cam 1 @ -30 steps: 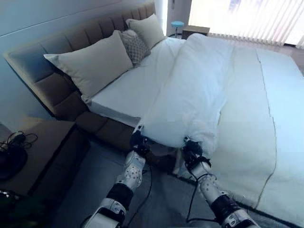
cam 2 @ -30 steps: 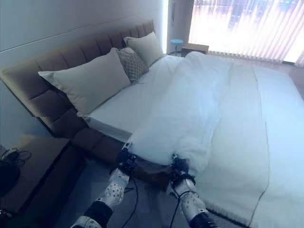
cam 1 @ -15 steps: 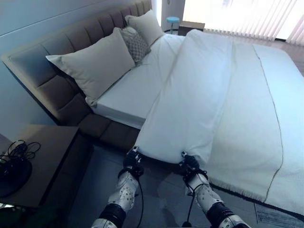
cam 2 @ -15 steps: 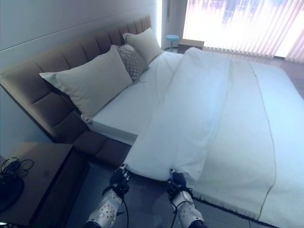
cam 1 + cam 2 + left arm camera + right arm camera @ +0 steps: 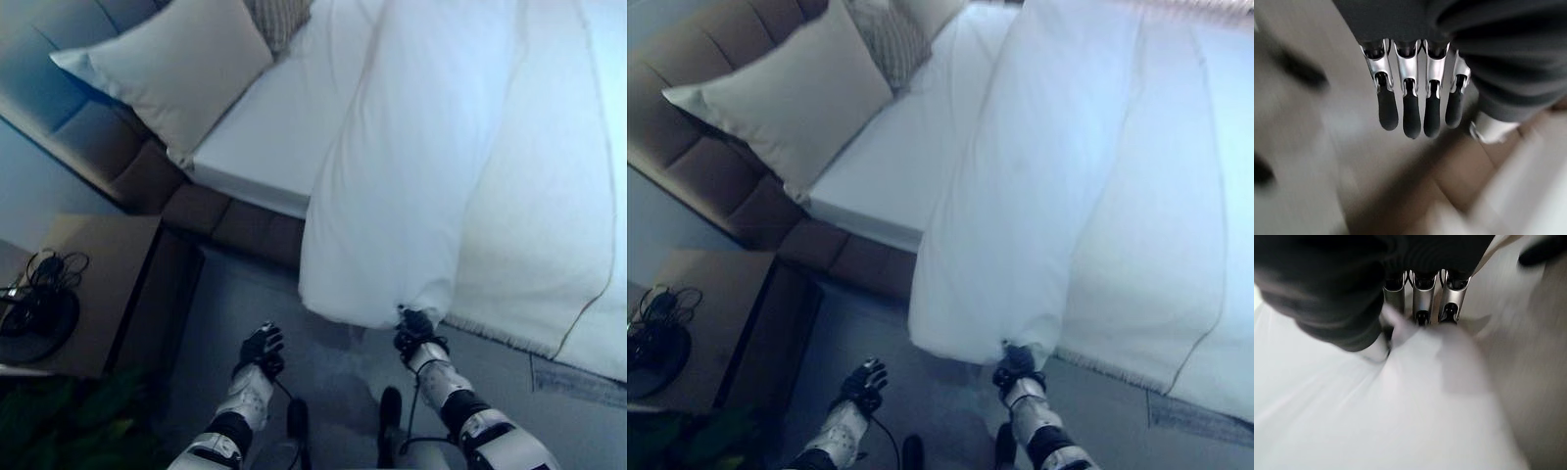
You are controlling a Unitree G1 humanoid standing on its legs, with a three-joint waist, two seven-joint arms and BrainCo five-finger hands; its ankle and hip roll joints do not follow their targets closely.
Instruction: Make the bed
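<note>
- Bed [image 5: 265, 147]: we see its bare sheet between the pillow and the turned-back cover; the padded frame runs along the near side, just above the floor.
- Duvet [image 5: 411, 176]: folded over itself down the middle of the mattress, its near corner hanging off the bed edge over the floor.
- Pillow [image 5: 171, 69]: leans against the headboard [image 5: 88, 137], well clear of the duvet.
- Nightstand [image 5: 83, 284]: beside the bed.
- Our right hand [image 5: 415, 335] has its fingers curled into the duvet's hanging corner, pinching the cloth.
- Our left hand [image 5: 259, 351] hangs over the floor, apart from the duvet, fingers [image 5: 1405, 110] straight and holding nothing.
- Risk, as we judge it: pulling with one hand alone would drag the duvet crooked or bunch it; a thin pinch could slip; the loose corner could trail onto the floor.
</note>
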